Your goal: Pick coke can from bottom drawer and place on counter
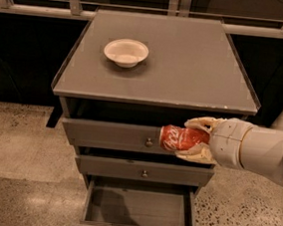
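Gripping the coke can (171, 138) sideways, my tool (188, 138) hangs in front of the top drawer (109, 134), on the right half of the cabinet face. Its two pale fingers (201, 124) are clamped on the can, one above and one below. The can lies horizontal, its free end pointing left and the white script showing on the red wall. I place the can just right of the top drawer's knob (149, 143), below the front edge of the tabletop (196, 65) and apart from it. The white arm (268, 152) enters from the right margin of the view.

Under the tool, the middle drawer (121, 169) is shut. The bottom drawer (137, 212) stands pulled out, with a shadow across the left part of its grey floor.

On the tabletop, a white bowl (126, 52) sits upright toward the rear left, well apart from the can. The cabinet stands on a speckled floor (18, 148).
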Robot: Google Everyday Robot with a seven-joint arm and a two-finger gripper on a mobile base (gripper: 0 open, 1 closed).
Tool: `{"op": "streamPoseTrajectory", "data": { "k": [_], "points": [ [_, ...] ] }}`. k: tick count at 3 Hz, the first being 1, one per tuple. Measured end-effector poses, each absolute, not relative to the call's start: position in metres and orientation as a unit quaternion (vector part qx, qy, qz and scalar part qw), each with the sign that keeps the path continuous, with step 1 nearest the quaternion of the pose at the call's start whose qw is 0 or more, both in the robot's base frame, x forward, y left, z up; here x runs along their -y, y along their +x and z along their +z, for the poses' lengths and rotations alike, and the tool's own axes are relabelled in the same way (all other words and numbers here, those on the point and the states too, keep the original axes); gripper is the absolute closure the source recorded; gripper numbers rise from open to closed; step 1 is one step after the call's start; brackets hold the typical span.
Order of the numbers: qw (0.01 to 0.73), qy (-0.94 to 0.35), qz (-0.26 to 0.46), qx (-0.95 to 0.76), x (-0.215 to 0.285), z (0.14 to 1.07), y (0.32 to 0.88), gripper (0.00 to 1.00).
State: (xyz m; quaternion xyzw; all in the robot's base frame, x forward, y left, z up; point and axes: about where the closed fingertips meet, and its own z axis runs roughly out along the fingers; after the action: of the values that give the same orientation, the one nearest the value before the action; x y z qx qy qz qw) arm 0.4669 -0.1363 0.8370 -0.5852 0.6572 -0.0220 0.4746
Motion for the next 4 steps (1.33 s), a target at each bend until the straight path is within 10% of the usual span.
{"op": "streamPoseTrajectory", "data": {
  "k": [4],
  "points": [
    [0.468, -0.652, -0.003, -0.596, 0.151, 0.925, 0.577, 1.0]
  ]
}}
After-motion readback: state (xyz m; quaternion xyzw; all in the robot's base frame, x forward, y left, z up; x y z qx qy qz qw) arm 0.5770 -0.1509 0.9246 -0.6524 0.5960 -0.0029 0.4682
